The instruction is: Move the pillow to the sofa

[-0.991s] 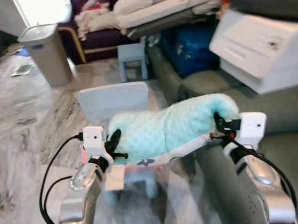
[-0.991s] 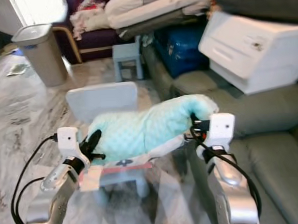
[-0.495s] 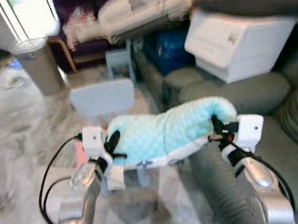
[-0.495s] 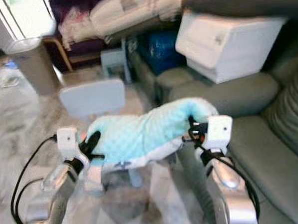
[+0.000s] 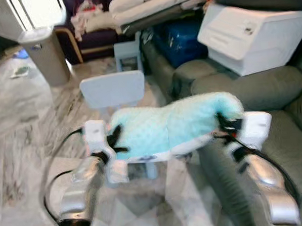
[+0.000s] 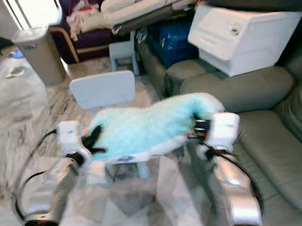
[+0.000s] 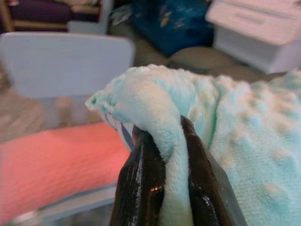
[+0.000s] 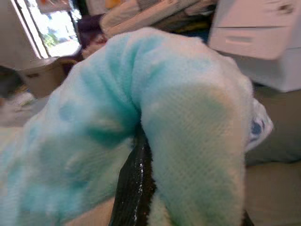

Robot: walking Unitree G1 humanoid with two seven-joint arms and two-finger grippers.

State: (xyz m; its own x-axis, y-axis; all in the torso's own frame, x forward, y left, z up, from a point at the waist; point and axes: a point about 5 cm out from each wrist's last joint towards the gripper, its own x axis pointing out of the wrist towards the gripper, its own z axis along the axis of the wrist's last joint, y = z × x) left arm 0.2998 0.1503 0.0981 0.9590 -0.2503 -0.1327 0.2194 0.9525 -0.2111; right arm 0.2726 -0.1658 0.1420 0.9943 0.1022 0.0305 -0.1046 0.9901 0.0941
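Before me was a marble floor with a small pale blue chair, a grey bin, and a white box; bright daylight came from ahead.

Daylight pours from a blown-out window far beyond our left gripper. The arms smear with motion blur (head views especially). In the wrist views the backgrounds go soft, and glare glints on black fingers.

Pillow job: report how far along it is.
Done: the mint pillow is off the small chair and in the air. In hand: the left gripper and right gripper each pinch one end. Left: carry it over the grey sofa, set it down, release.
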